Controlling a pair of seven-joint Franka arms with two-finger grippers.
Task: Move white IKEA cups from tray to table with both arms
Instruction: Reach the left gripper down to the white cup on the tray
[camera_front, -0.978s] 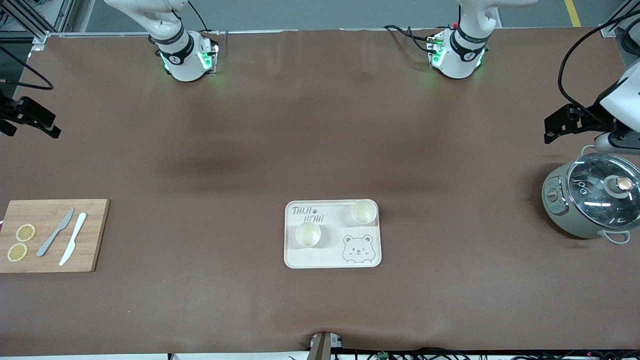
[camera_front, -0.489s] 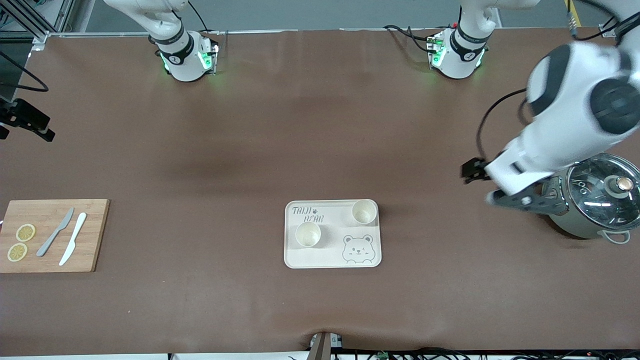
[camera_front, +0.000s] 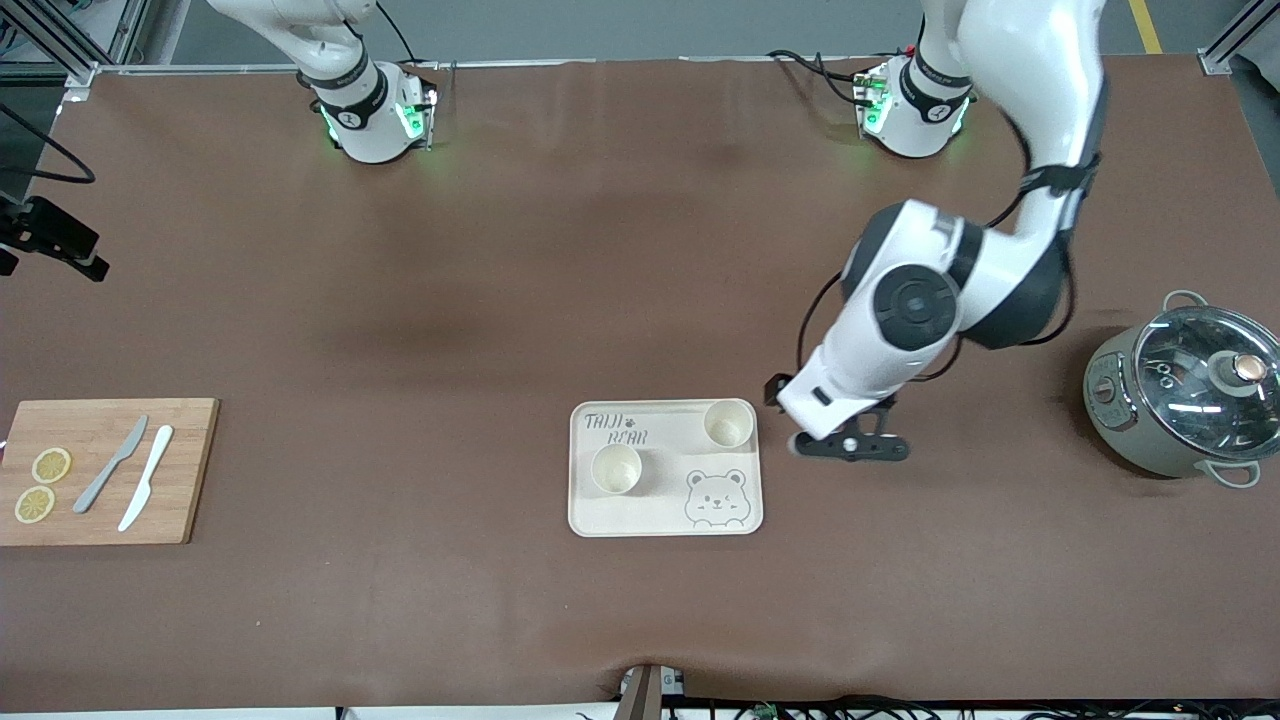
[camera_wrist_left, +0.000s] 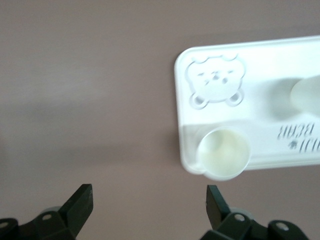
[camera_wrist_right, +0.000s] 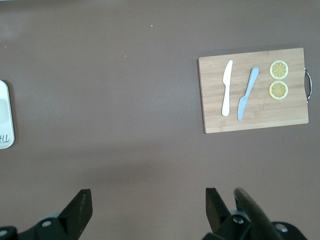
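Note:
Two white IKEA cups stand upright on the bear-printed tray (camera_front: 660, 515): one (camera_front: 728, 423) in the corner nearest the left arm's base, the other (camera_front: 615, 468) nearer the front camera. My left gripper (camera_front: 850, 447) is open and empty, well above the table beside the tray's edge toward the left arm's end. In the left wrist view its jaws (camera_wrist_left: 147, 200) stand wide apart, with the corner cup (camera_wrist_left: 224, 154) and the tray (camera_wrist_left: 260, 65) ahead of them. My right gripper (camera_front: 55, 245) is open and empty (camera_wrist_right: 146, 202), high at the right arm's end of the table.
A grey-green pot with a glass lid (camera_front: 1185, 400) stands at the left arm's end. A wooden cutting board (camera_front: 105, 470) with two knives and two lemon slices lies at the right arm's end; it also shows in the right wrist view (camera_wrist_right: 252, 90).
The left arm has swung from over the pot across the table to just beside the tray. The right gripper has barely moved. The cups have not moved.

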